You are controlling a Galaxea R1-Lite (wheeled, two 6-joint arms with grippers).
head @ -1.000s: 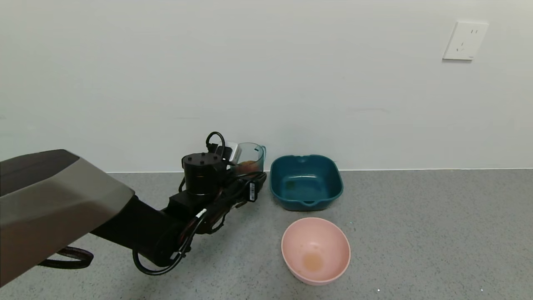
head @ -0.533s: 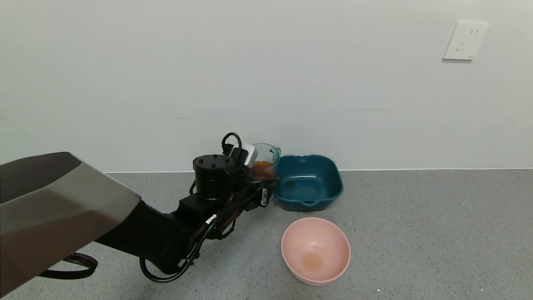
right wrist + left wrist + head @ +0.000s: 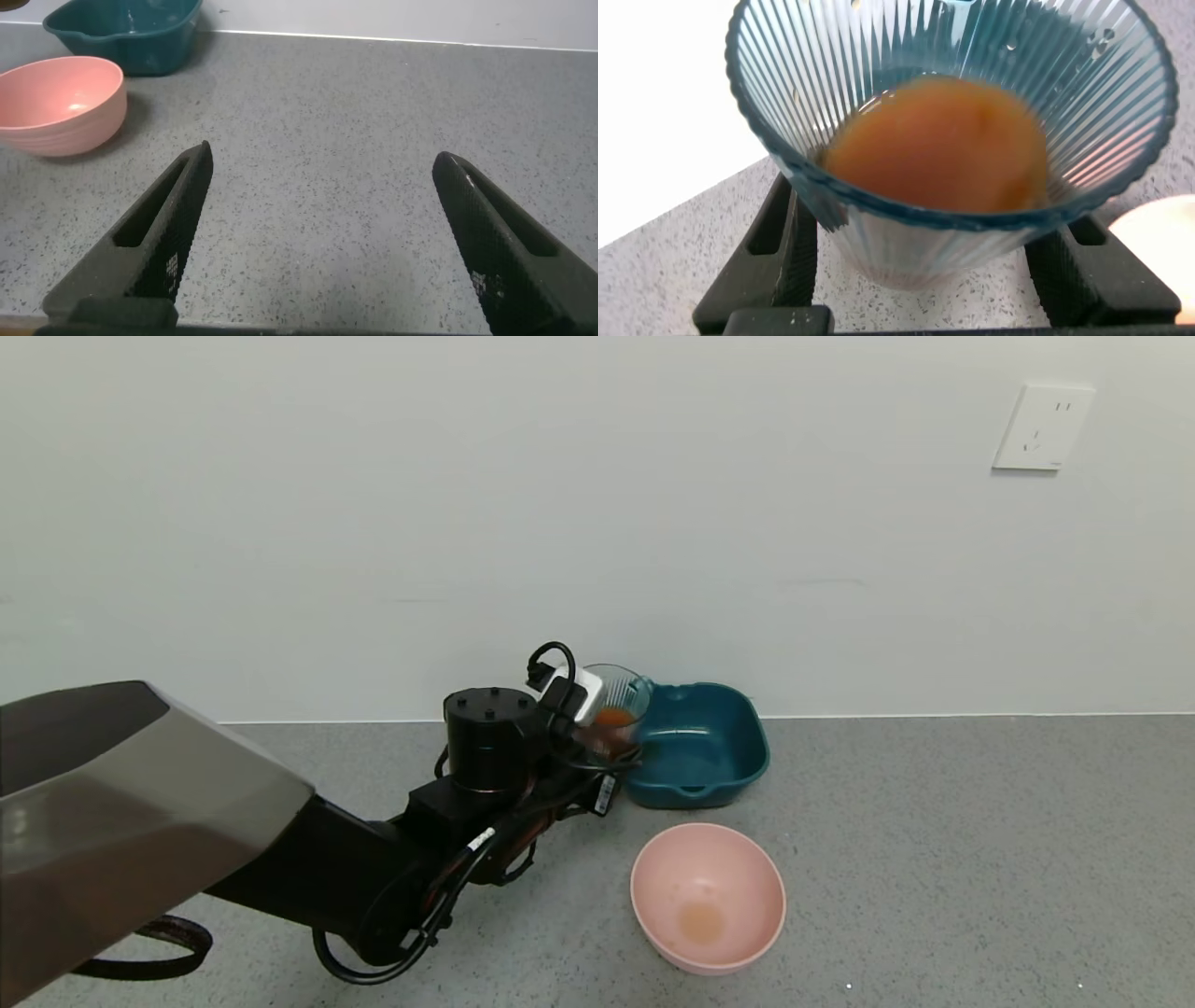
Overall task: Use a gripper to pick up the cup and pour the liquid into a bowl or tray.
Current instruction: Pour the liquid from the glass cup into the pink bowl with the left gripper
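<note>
My left gripper [image 3: 611,733] is shut on the ribbed blue-grey cup [image 3: 618,707] and holds it off the floor, tilted toward the dark teal basin, at that basin's left rim. In the left wrist view the cup [image 3: 943,224] fills the frame between the black fingers [image 3: 785,243], with orange-red liquid [image 3: 938,140] inside it. The pale pink bowl [image 3: 738,863] sits on the grey surface in front of the basin, to the right of the arm, with a faint orange stain at its bottom. It also shows in the right wrist view [image 3: 61,98]. My right gripper [image 3: 322,233] is open and empty over bare floor.
The dark teal square basin [image 3: 709,747] stands against the white wall, behind the pink bowl; it also shows in the right wrist view [image 3: 131,28]. A wall socket [image 3: 1041,427] is at the upper right. Grey speckled surface spreads to the right.
My left gripper has carried the cup to the right, from left of the basin to its left rim, and the cup has tilted toward the basin.
</note>
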